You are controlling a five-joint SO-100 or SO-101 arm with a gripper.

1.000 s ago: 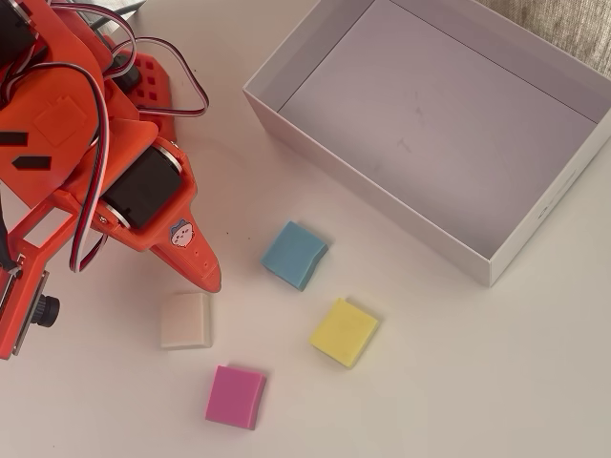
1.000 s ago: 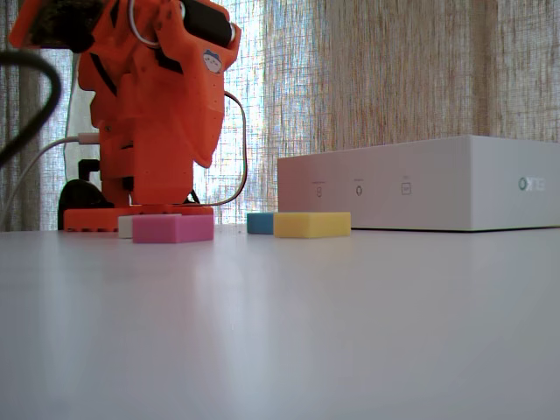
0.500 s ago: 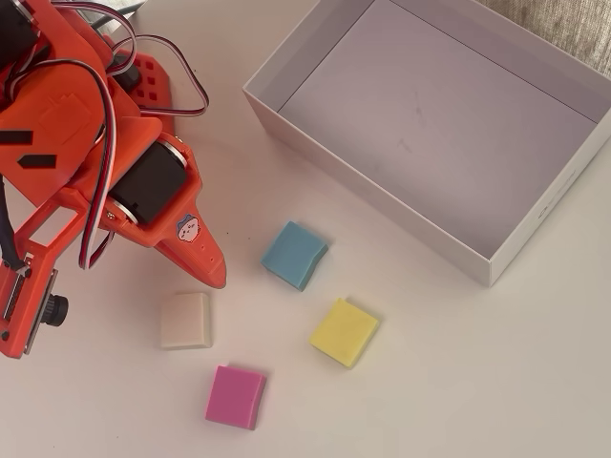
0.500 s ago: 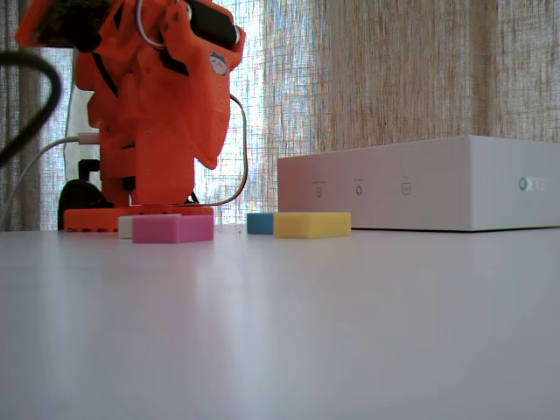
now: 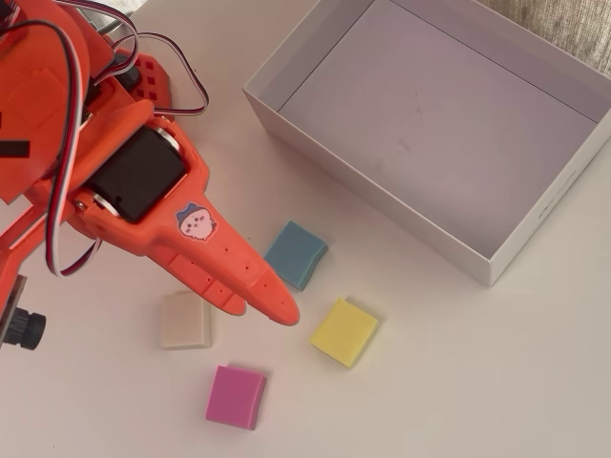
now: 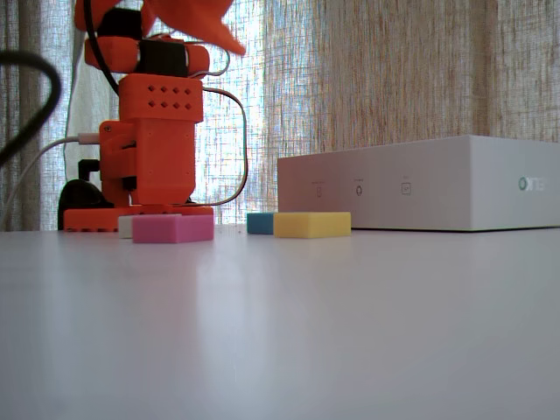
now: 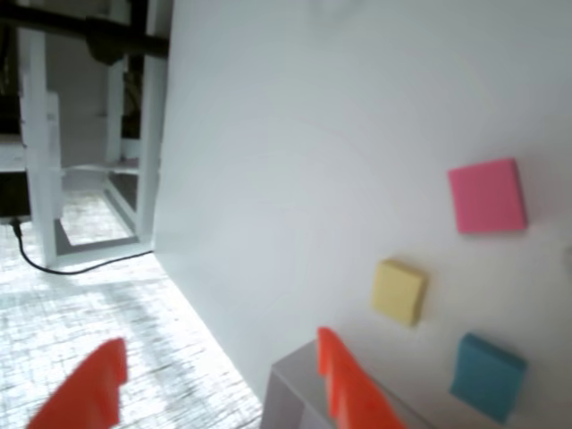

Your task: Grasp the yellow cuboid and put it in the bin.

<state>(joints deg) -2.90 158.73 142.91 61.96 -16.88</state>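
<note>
Overhead view: on the white worktop [image 5: 458,382], the one bin [image 5: 368,172] sits empty at the far right corner, while the single orange arm [image 5: 124,181] reaches out from the far left corner. Its tool [image 7: 219,380] hangs raised above the blocks, the two prongs spread apart in the wrist view, gripping nothing. The approach step appears underway; the next move calls for swinging over and descending around the yellow cuboid [image 5: 344,331], which lies mid-worktop near the bin's front wall. Four blocks are counted: one yellow, one blue block [image 5: 296,254], one cream block [image 5: 185,320], one pink block [image 5: 236,397].
</note>
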